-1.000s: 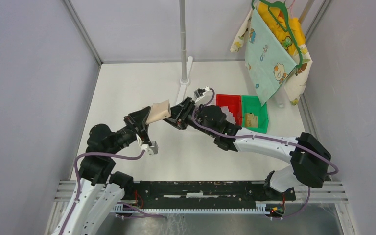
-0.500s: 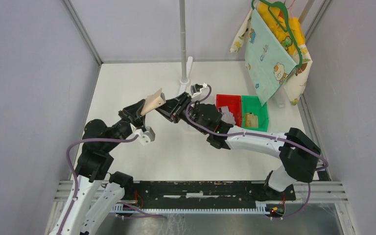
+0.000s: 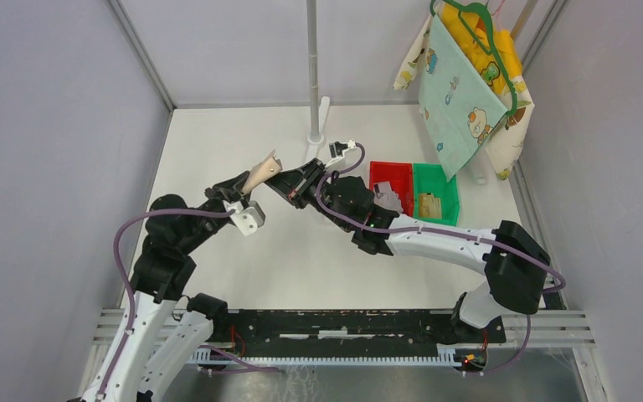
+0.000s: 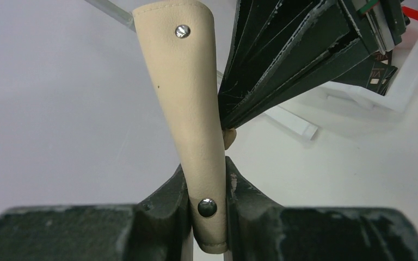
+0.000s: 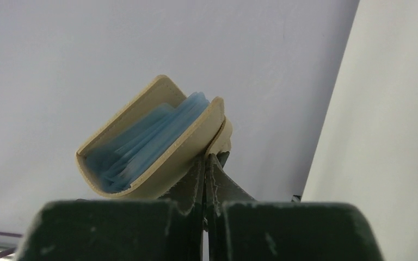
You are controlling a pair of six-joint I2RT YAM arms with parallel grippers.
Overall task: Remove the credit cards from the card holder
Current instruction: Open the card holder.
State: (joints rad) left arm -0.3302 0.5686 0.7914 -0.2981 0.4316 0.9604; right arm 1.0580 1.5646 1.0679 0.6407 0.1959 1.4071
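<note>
Card holder point(image 4: 190, 109) tan, pale-blue pockets point(image 5: 147, 138) inside (2 metal snaps point(image 4: 207, 207) outside).

Light is bright and even, with only faint, soft shadows on the table point(image 3: 218, 142). The overhead view is sharp; in my wrist views my near fingers point(image 4: 163, 209) blur.

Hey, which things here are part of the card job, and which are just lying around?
Job: card holder, left pincer gripping it, right pincer shut on its flap, red bin and green bin holding what look like cards.
Lying about: upright pole, hanging printed cloths.
</note>
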